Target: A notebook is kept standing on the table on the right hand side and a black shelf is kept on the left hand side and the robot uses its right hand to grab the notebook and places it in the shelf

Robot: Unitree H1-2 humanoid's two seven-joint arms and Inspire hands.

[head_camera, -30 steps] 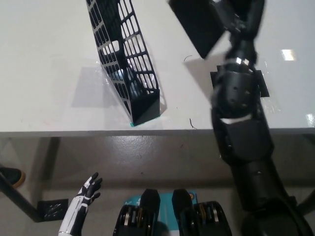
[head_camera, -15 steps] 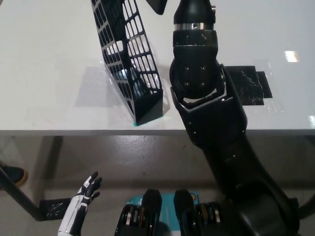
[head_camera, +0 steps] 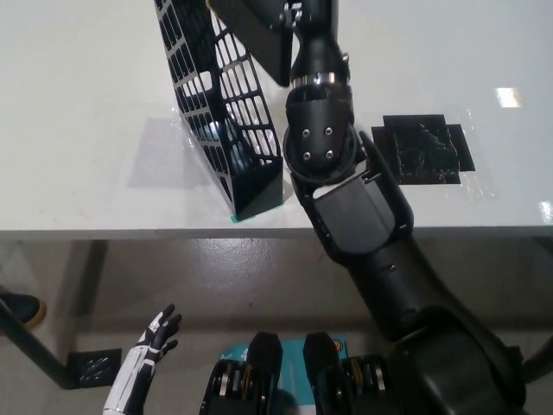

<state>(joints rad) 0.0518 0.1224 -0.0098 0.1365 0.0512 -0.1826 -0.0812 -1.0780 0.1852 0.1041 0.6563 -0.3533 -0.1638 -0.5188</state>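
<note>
the white table (head_camera: pixel 86 104) fills the upper half of the view, its front edge running across the middle, with grey floor (head_camera: pixel 216 277) below it. the black right arm (head_camera: pixel 363 233) rises from the bottom right, crosses the table edge and reaches up toward the top middle. the black shelf (head_camera: pixel 229 121), an open grid of slots, stands on the table left of the arm, its lower end near the table's front edge and its top leaning out of view at the upper edge. the notebook (head_camera: pixel 255 30), dark and flat, is held tilted at the top of the picture, just above and beside the shelf's right wall, overlapping its upper part; whether it touches the shelf cannot be told. the right hand (head_camera: pixel 302 13) sits at the top edge, closed around the notebook, though the fingers are mostly hidden. a patch of black tape (head_camera: pixel 428 151) lies on the table to the right of the arm. the white left hand (head_camera: pixel 154 341) hangs below the table at lower left, fingers spread and holding nothing. a dark shoe (head_camera: pixel 19 309) shows at the left edge on the floor.
</note>
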